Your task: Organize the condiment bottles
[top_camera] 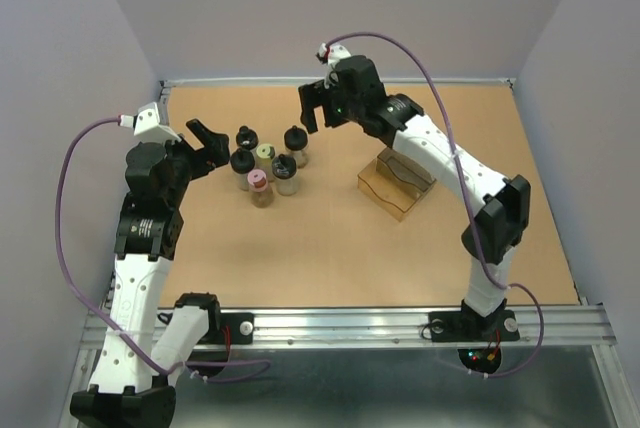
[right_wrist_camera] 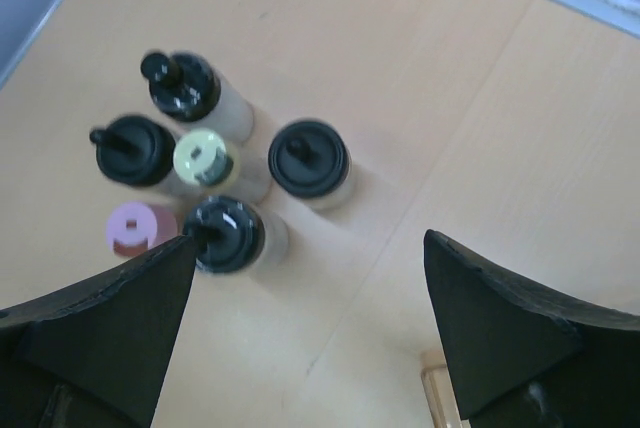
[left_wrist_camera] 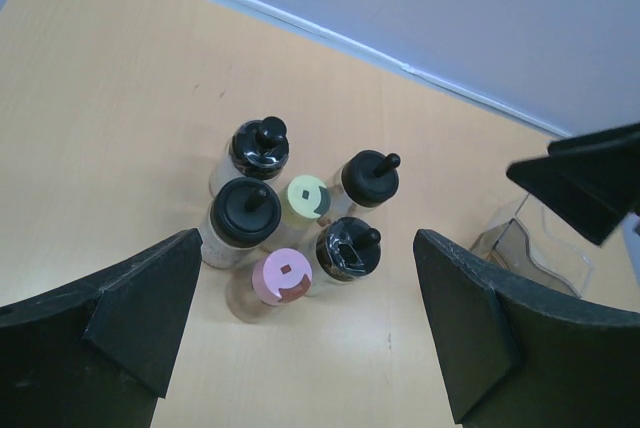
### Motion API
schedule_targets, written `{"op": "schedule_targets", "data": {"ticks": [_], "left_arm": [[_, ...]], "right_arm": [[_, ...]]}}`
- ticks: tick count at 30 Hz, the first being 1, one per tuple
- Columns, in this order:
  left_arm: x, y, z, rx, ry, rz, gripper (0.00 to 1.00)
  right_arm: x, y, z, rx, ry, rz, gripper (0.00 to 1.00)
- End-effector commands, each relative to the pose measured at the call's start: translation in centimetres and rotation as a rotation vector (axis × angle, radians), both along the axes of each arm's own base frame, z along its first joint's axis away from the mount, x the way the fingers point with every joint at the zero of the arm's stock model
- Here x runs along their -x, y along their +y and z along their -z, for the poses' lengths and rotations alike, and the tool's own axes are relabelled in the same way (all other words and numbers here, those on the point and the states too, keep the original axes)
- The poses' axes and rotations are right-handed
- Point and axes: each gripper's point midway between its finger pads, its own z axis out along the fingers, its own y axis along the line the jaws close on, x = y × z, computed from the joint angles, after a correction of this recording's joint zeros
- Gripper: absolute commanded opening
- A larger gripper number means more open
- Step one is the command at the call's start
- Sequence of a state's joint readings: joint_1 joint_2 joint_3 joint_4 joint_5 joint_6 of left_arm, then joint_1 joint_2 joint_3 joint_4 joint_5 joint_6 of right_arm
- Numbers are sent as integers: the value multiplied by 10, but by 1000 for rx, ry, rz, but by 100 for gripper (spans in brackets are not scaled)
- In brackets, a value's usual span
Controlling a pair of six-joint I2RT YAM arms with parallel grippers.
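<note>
**A:** How is the left gripper (top_camera: 212,143) set?

**B:** Its jaws are spread wide and it holds nothing. The condiment bottles (top_camera: 268,160) stand upright in a tight cluster just ahead of its fingertips. Its wrist view frames them between the two fingers.

**A:** Which one would it reach first?

**B:** The pink-capped bottle (left_wrist_camera: 281,278) is nearest to it, on the cluster's outer edge. A black-capped bottle (left_wrist_camera: 247,210) stands close beside that one, and the yellow-green-capped bottle (left_wrist_camera: 307,196) is just beyond. Whether the bodies touch cannot be told.

**A:** So how should a grasp go?

**B:** Probably from the outside in. It should take an edge bottle and close on the clear body below the cap, not on a thin spout. Then it should lift straight up before carrying the bottle off, since a sideways pull would likely topple the neighbours.

**A:** And the right gripper (top_camera: 316,108)?

**B:** It is also fully open and empty, hovering above the table (top_camera: 330,248). The cluster lies below and ahead of its fingers. The amber box (top_camera: 395,183) sits behind them, under its forearm and apart from the bottles.

**A:** Should both go in at once?

**B:** Better one at a time, because their fingers would likely crowd each other over so small a group
</note>
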State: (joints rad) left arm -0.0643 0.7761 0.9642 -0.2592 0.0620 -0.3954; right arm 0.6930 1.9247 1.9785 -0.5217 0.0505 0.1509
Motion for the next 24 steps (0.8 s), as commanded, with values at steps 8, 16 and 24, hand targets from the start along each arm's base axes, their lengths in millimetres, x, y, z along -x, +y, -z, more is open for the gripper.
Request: {"op": "schedule_targets", "data": {"ticks": [8, 16, 24], "left_arm": [[-1, 0, -12, 7, -58, -1, 99], [-2, 1, -11, -2, -61, -6, 99], [1, 5, -2, -10, -47, -23, 99]], "right_arm": [[87, -6, 103, 103, 123, -240, 100], [94, 28, 116, 16, 36, -315, 100], [75, 66, 126, -7, 23, -326, 100]]}}
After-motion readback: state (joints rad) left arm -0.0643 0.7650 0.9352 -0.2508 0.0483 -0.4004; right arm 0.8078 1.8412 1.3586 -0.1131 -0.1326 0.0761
